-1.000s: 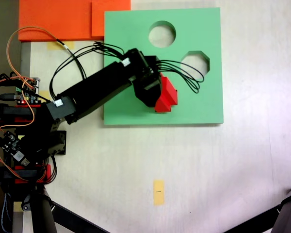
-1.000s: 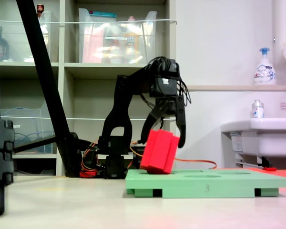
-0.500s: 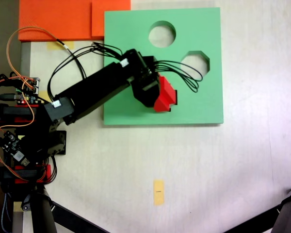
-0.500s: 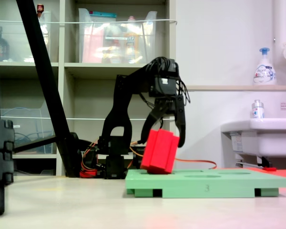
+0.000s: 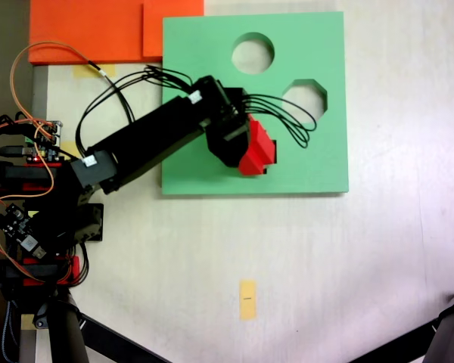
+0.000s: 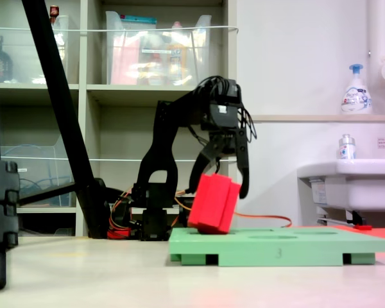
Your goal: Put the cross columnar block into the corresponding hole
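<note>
From above: claw (image 5: 246,151) clamped on the cross columnar block (image 5: 257,153), held over the green foam board (image 5: 318,159) toward its 6 o'clock edge. Round cutout (image 5: 253,53) at 12 o'clock of the board and octagonal cutout (image 5: 305,96) at 2 o'clock both open; the corresponding hole (image 5: 266,170) mostly hidden under block and claw, only a dark notch at the block's lower edge showing. Orange foam sheets (image 5: 91,30) at 10 o'clock, yellow tape tag (image 5: 247,299) at 6 o'clock on the pale bench (image 5: 378,257). From the side: claw (image 6: 223,183) narrow around the block (image 6: 213,203), which leans tilted, lower corner touching or just above the board (image 6: 276,245), possibly started into the hole but hard to tell. Judged: grasp and carry done; squaring the block upright, pushing it in and letting go left. Around: shelving with clear bins (image 6: 160,54) behind, sink (image 6: 350,183) and soap bottle (image 6: 357,90) at 3 o'clock, dark stand leg (image 6: 64,109) across at 9 o'clock.
</note>
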Available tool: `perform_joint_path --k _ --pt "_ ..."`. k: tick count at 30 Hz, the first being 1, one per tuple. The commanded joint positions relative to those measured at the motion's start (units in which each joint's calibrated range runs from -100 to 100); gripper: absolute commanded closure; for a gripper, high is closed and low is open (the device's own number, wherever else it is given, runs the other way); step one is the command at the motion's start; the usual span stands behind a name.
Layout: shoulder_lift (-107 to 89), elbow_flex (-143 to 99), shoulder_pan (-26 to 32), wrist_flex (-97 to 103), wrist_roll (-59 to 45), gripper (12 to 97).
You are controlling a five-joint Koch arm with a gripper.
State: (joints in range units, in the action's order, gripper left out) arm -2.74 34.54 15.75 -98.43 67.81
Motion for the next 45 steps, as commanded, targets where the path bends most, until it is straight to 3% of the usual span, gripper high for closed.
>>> perform_joint_path --k 1,39,45 --pt "0.22 1.45 -0.15 -1.57 0.83 67.5" --pt "9.58 8.63 2.00 -1.57 2.54 67.7" --pt "10.84 8.63 0.68 -1.57 -5.13 67.5"
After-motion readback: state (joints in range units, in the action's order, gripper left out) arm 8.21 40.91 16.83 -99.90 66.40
